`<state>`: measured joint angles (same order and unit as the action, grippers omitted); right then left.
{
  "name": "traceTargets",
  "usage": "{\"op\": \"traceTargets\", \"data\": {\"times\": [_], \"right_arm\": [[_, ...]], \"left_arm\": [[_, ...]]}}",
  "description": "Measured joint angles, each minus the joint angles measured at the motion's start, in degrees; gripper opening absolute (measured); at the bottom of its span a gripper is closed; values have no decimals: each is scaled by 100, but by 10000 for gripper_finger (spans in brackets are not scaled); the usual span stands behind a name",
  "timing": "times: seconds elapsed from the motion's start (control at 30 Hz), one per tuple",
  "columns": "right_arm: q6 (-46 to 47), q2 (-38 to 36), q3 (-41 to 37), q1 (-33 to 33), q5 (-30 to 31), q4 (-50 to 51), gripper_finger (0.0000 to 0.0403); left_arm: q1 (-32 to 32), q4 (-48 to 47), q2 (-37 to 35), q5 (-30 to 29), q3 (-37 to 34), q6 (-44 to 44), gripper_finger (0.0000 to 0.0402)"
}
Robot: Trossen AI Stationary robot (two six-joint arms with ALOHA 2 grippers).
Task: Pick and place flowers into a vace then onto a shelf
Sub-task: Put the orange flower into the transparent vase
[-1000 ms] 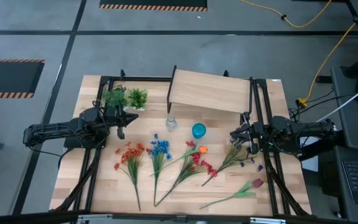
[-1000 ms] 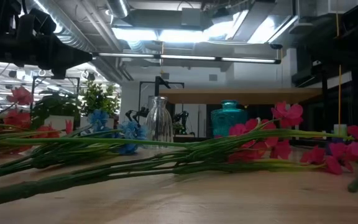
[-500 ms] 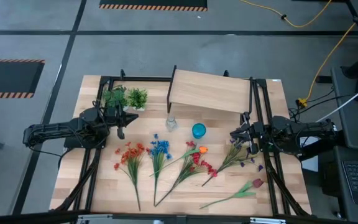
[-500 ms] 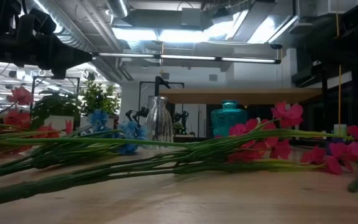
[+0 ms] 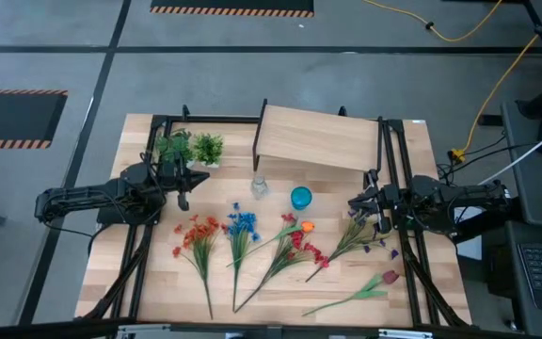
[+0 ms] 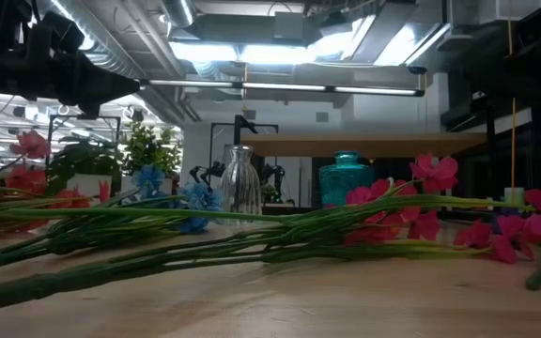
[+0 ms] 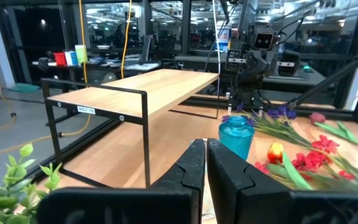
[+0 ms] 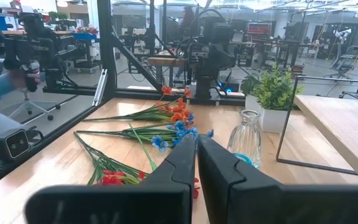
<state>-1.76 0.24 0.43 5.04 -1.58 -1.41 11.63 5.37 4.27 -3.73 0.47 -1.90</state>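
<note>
You have the flowers lying flat in a row across the near half of the table point(image 5: 412, 282), none in a vase yet. The orange-red spray point(image 5: 199, 243) and the blue spray point(image 5: 241, 235) lie almost straight front to back, blooms toward the shelf and stems running to the front edge. The red-pink spray point(image 5: 290, 252) runs on a diagonal, blooms up toward the right, stem down toward the left. The purple spray point(image 5: 351, 240) slants the same way, its head close by the right gripper point(image 5: 354, 204). The dark red bud point(image 5: 390, 277) lies nearest the front right, its long stem running leftward at a shallow angle. The shelf point(image 5: 316, 137) stands at the back of the table, its long side across the table, with the clear glass vase point(image 5: 260, 186) and the teal vase point(image 5: 300, 197) just in front of it. Your left gripper point(image 5: 200, 176) rests beside the two leafy tufts point(image 5: 189, 147), fingers pressed together on nothing; the right one is likewise closed and empty, both pointing inward toward the vases.
</note>
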Motion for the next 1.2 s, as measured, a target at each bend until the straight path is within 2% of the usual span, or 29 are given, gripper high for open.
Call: {"op": "traceTargets", "data": {"times": [0.87,1.07,1.2], "right_arm": [[2,-1,0,2,0,0,23],[13,0,-1,0,1,0,23],[318,0,-1,2,163,-60,23]], "left_arm": [[0,-114,0,-88,-1,210,8],[-1,-163,72,675,0,178,2],[1,-98,188,627,0,172,2]]}}
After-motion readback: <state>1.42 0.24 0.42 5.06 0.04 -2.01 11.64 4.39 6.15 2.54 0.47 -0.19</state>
